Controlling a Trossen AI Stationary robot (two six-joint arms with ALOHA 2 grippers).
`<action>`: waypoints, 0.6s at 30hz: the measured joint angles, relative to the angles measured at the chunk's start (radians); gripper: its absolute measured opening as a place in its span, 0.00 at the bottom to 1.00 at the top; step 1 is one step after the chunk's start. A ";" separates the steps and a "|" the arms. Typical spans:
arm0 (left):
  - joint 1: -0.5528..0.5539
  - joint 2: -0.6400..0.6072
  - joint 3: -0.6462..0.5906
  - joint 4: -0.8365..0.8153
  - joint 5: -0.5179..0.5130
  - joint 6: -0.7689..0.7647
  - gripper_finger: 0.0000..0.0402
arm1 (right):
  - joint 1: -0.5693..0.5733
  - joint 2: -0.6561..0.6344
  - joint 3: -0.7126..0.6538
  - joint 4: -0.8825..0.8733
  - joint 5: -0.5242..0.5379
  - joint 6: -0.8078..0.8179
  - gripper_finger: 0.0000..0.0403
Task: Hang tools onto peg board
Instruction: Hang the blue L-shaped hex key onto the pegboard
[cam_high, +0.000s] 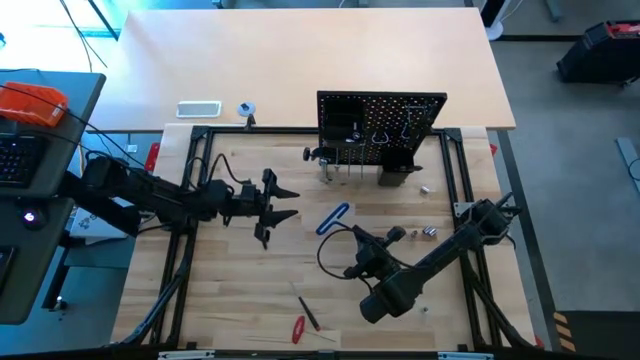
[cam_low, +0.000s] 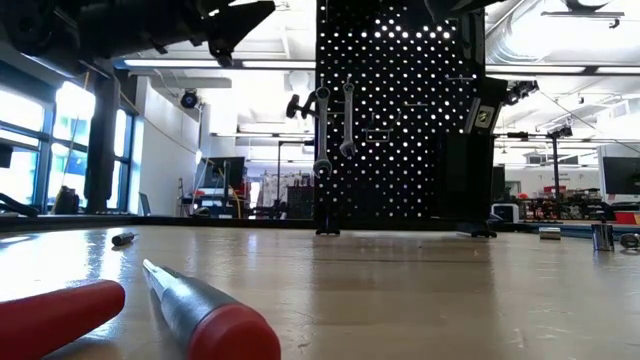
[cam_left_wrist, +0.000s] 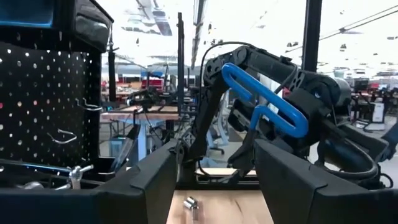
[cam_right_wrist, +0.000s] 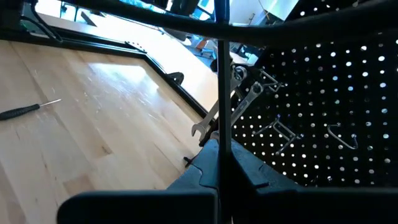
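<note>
High view shows the blue-handled hex key (cam_high: 334, 217) pinched in the right gripper (cam_high: 352, 232), whose fingers are pressed together on its thin shaft, near the middle of the wooden worktop (cam_high: 230, 290). The peg board (cam_high: 380, 125) stands upright at the far edge, with two silver wrenches (cam_low: 335, 120) hanging on it. A red-handled screwdriver (cam_high: 298, 328) lies near the front edge. The left gripper (cam_high: 283, 203) is beside the hex key, its fingers spread and holding nothing. Behind the worktop, the low view shows a bright workshop room.

The wooden worktop (cam_high: 240, 290) carries the upright peg board (cam_high: 381, 128). Well in front of the board lie a red-handled screwdriver (cam_high: 298, 328) and small metal bits (cam_high: 429, 231).
</note>
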 joint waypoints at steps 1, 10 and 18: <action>0.000 0.000 0.000 0.001 -0.003 -0.010 0.50 | -0.003 0.000 0.000 0.002 0.001 -0.001 0.00; 0.002 0.070 0.079 0.017 -0.008 -0.178 0.50 | -0.045 0.000 0.000 0.173 0.017 -0.258 0.00; -0.002 0.219 0.172 0.024 0.019 -0.210 0.50 | -0.068 0.000 0.000 0.311 0.021 -0.472 0.00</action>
